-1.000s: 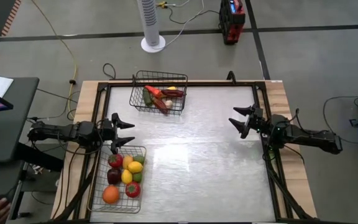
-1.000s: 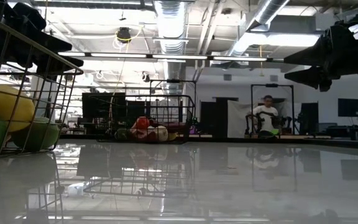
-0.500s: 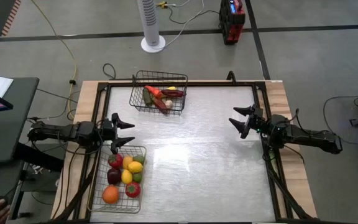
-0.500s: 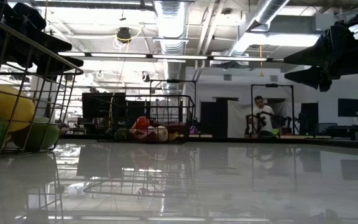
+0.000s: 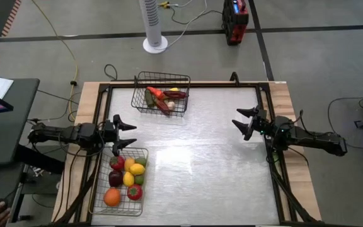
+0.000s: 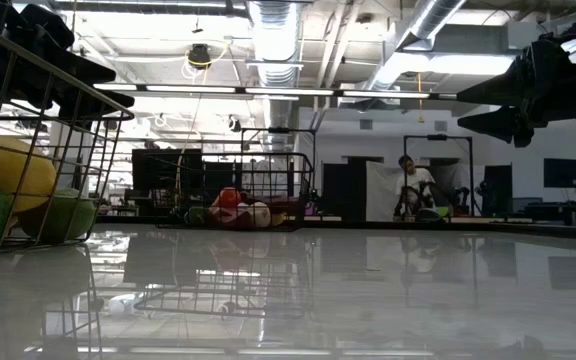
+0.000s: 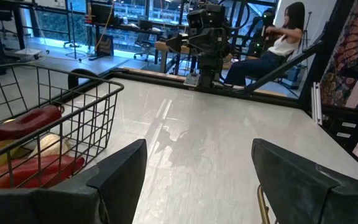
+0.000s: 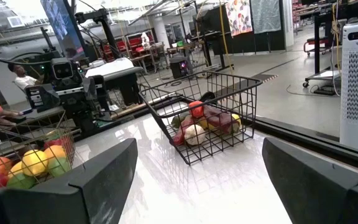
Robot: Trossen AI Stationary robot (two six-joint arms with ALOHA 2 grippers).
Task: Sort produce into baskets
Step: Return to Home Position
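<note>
Dark fingers on my left gripper point(image 5: 130, 135) are spread wide with nothing between them. Its wrist view shows only bare surface point(image 5: 200, 164) and a bit of basket wire through the gap. It hangs over the left edge of the surface, just past the far end of the wire basket point(image 5: 147, 178) at the near left corner.

My right gripper point(image 5: 239, 123) is also spread wide and empty. It sits at the right edge about halfway along, well apart from both baskets.

Moving outward, the near left basket holds the round produce: a tomato point(image 5: 117, 162), two lemons point(image 5: 137, 168), two limes point(image 5: 140, 180), an orange point(image 5: 112, 197) and a second red piece at its near end. One darker red fruit among them I can't name.

The second basket point(image 5: 162, 73), against the far edge towards the left, holds the long and odd pieces. From my wrist views I make out a red chilli point(image 7: 23, 122), a pale garlic point(image 8: 194, 134) and something orange like a carrot point(image 5: 151, 98). The rest is tangled together and hard to tell apart.

I can't find any produce loose on the surface in any view. My read is that the sorting is finished, as far as these views show. Fruit is in one basket and vegetables are in the other. What's left is parking both arms, and neither has anything to release first.
</note>
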